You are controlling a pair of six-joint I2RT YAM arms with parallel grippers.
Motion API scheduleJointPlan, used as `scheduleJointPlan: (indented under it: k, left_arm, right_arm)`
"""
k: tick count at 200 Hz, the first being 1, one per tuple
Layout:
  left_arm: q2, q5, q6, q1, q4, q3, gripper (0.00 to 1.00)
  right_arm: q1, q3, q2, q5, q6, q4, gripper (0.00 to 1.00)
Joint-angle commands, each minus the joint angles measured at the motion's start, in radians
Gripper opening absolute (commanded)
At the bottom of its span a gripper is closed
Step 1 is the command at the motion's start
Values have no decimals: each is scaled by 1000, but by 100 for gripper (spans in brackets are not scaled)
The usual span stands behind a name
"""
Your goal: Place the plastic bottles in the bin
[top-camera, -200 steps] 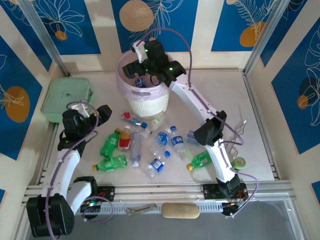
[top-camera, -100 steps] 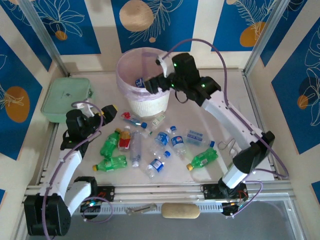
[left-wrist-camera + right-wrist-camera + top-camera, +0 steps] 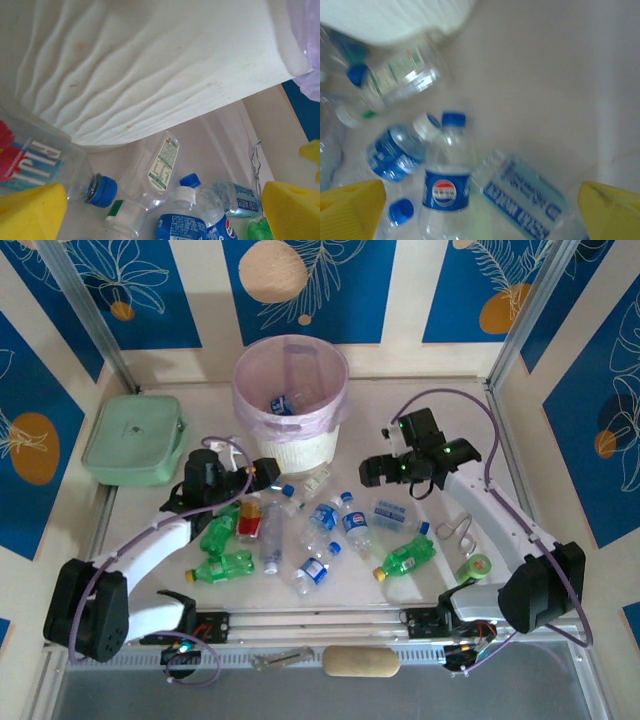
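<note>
Left gripper (image 3: 262, 473) and right gripper (image 3: 380, 468) are both seen from above with jaws spread wide and nothing held between them. The left gripper is placed well above the table (image 3: 205, 412), just in front of the bin (image 3: 292, 450), at the back-left edge of the scattered plastic bottles (image 3: 355, 525). The right gripper is held to the right of the bin, pointed left above the right side of the pile.

The bin, a round white wastebasket lined with a pink-purple bag (image 3: 248, 390), is set at the back centre of the table. One blue-labelled bottle (image 3: 282, 403) is seen lying inside it. The other bottles are spread on the table in front of it: three green bottles (image 3: 218, 530), a red-labelled bottle (image 3: 250, 517) and several clear ones with blue labels. A pale-green lidded box (image 3: 133, 438) is placed left of the bin, and a green tape roll (image 3: 478, 565) lies near the right edge.

From the left wrist, the left gripper (image 3: 162, 212) is shown with its yellow fingertips (image 3: 30, 210) far apart; the ribbed white wall of the bin (image 3: 150, 75) is seen close ahead, with clear bottles lying at its foot.

From the right wrist, the picture is blurred. The right gripper (image 3: 480, 207) is shown open over a Pepsi-labelled bottle (image 3: 447, 185), beside a flattened bottle with a blue label (image 3: 520, 205).
</note>
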Motion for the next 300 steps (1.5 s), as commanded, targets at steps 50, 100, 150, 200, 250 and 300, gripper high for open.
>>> scheduleJointPlan:
  k: [50, 100, 150, 200, 250, 300]
  left_arm:
    - [29, -59, -12, -21, 66, 57, 99]
    - [-22, -85, 34, -21, 0, 49, 99]
    - [-56, -118, 58, -21, -21, 34, 99]
    - [-81, -125, 59, -21, -39, 31, 99]
    - [-123, -157, 83, -21, -82, 30, 99]
    - [-126, -165, 81, -20, -83, 27, 99]
  right_arm:
    - [124, -80, 73, 190, 70, -249, 99]
    - [174, -23, 246, 327, 59, -320, 99]
    - [166, -22, 329, 385, -8, -269, 99]
    - [36, 32, 364, 257, -85, -114, 99]
    - [-18, 44, 441, 196, -99, -44, 99]
    - [-24, 17, 482, 172, -89, -10, 99]
